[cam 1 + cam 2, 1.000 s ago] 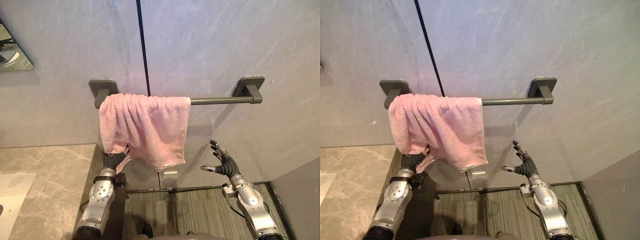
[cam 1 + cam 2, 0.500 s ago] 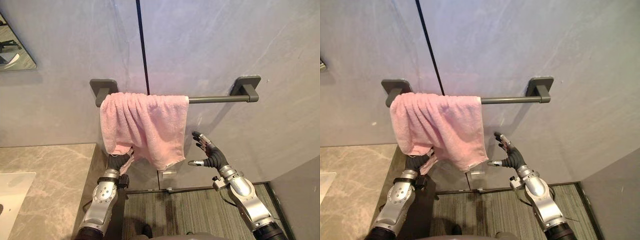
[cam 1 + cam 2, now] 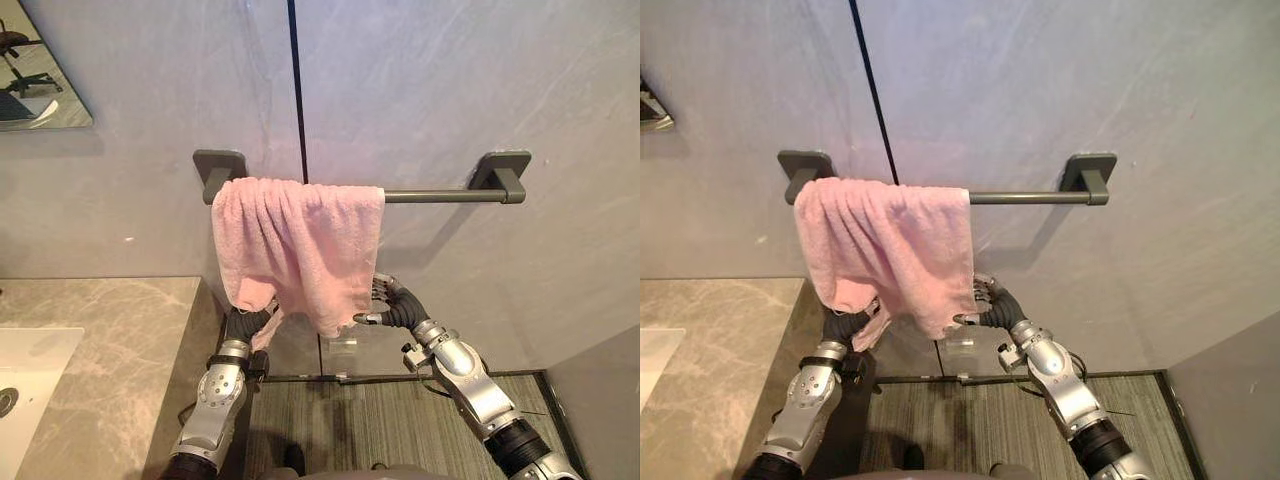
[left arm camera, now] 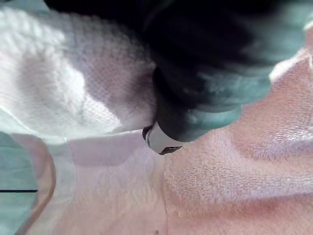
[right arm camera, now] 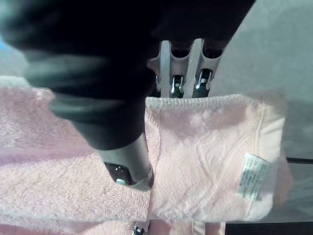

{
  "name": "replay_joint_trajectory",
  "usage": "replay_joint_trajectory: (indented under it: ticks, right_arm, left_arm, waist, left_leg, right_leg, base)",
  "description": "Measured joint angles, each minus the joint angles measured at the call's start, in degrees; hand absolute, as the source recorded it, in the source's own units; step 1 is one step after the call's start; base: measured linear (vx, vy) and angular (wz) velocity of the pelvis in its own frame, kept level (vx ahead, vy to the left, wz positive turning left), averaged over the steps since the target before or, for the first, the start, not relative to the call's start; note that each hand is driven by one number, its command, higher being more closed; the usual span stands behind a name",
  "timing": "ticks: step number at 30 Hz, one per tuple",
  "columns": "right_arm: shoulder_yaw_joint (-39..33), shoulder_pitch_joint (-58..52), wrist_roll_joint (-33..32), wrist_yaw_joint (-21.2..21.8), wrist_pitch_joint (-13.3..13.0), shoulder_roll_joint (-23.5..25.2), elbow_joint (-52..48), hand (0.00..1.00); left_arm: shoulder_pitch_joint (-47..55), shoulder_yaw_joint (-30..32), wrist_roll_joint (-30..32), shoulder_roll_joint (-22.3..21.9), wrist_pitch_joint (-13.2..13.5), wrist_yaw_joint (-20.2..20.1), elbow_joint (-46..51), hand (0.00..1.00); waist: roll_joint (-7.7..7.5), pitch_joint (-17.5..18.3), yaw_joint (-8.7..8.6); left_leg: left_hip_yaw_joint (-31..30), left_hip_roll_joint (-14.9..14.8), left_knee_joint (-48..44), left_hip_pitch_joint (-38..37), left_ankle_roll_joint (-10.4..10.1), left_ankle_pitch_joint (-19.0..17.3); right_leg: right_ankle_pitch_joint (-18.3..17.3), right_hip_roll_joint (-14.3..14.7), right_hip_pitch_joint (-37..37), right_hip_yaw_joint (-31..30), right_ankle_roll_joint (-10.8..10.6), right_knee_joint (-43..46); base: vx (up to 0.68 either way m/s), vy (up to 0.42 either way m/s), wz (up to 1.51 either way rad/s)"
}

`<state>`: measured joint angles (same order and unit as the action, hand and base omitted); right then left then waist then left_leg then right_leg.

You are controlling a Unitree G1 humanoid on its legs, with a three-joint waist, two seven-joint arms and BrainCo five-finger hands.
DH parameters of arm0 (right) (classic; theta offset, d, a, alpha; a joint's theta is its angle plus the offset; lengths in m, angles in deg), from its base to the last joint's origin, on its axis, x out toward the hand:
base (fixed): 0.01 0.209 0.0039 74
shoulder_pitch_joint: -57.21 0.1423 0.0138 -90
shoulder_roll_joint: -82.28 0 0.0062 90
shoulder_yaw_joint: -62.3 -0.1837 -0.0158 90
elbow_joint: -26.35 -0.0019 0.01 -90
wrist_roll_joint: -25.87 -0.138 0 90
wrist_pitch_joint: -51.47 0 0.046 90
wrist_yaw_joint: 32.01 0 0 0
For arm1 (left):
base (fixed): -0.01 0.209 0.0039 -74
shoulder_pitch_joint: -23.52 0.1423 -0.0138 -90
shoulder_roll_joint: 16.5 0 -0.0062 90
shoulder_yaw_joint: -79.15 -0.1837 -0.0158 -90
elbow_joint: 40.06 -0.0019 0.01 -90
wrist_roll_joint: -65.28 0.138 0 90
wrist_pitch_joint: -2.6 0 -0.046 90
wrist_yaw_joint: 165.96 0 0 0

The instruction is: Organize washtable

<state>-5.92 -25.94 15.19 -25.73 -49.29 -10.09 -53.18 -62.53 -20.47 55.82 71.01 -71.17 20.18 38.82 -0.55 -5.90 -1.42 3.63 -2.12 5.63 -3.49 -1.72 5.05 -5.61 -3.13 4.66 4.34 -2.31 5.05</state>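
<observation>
**Towel** (image 3: 300, 245): pink terry with a looped nap, a hemmed edge and a white label (image 5: 250, 182). It hangs bunched in folds over the left half of the bar (image 3: 440, 196). Its lower edge is uneven.

**Right hand** (image 3: 395, 305): at the towel's lower right edge. In its wrist view I see the thumb (image 5: 128, 166) laid on the front of the cloth and the fingers (image 5: 198, 63) behind the hem. I read that as a hand still closing to pinch the towel.

**Left hand** (image 3: 243, 325): up under the towel's lower left corner, buried in cloth. Whether it grips, I cannot tell.

**Step, by my judgement:** straightening the towel on the bar. Next I would draw the right edge sideways along the bare rod to spread the folds. The pull should be light, since soft cloth may slide off smooth metal if dragged downward.

**Bar:** dark grey, a slim round rod on two square brackets, the right half bare.

**Wall** (image 3: 450, 90): smooth grey panels.

**Counter** (image 3: 110, 330): beige veined stone, with a white sink (image 3: 30, 360) at the left.
</observation>
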Motion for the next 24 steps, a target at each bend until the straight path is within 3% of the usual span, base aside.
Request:
replay_joint_trajectory:
  ticks: [10, 24]
  right_arm:
    - [-0.72, 0.11, 0.02, -0.13, 0.0, 0.48, 0.06, 1.0]
    - [-9.44, -1.48, 0.04, -1.43, -0.1, 2.16, 0.0, 1.0]
  left_arm:
    - [0.01, 0.03, -0.07, -0.02, 0.0, -0.38, -0.26, 1.0]
    - [0.18, 0.4, -0.03, -0.11, 0.0, -1.2, -0.25, 1.0]
  waist:
    - [-0.31, 1.07, 0.8]
    - [-0.57, 1.23, 0.74]
  left_leg:
    - [-0.45, -0.01, -0.08, 0.96, -0.03, 0.22]
    - [-0.43, -0.16, 0.24, 0.62, -0.04, 0.36]
  right_leg:
    - [0.0, 0.03, -0.74, 0.36, 0.0, 0.05]
    - [0.0, 0.09, -0.64, 0.3, 0.01, 0.43]
  base:
    - [0.0, -0.004, 0.01]
    - [-0.01, -0.002, 0.0]
